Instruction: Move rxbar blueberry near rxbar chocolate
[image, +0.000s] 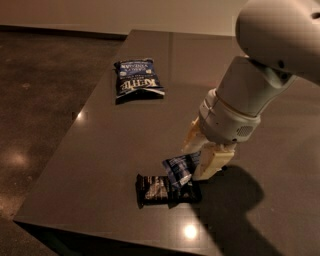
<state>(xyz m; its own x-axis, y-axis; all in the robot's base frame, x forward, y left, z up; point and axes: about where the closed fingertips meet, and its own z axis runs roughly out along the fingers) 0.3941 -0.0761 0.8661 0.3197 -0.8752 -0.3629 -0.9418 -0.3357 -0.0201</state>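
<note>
Chip bag (137, 80) sits on the table (100, 150), well up and left of the rxbar chocolate (159, 190). The chocolate lies flat near the table's front edge. The rxbar blueberry (177, 169) is tilted over the chocolate's upper right end, overlapping it in view; can't tell if they touch. The gripper (194, 162) is just right of the chocolate, its cream fingers (212, 160) opening at the blueberry's right side.

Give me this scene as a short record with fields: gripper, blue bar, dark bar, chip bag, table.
gripper: low over the table's front part, opening at the blue bar
blue bar: tilted, free end overlapping the dark bar's right part
dark bar: flat near the front edge
chip bag: flat, farther back, apart from both bars
table: dark, glossy
contact between bars: cannot tell
</note>
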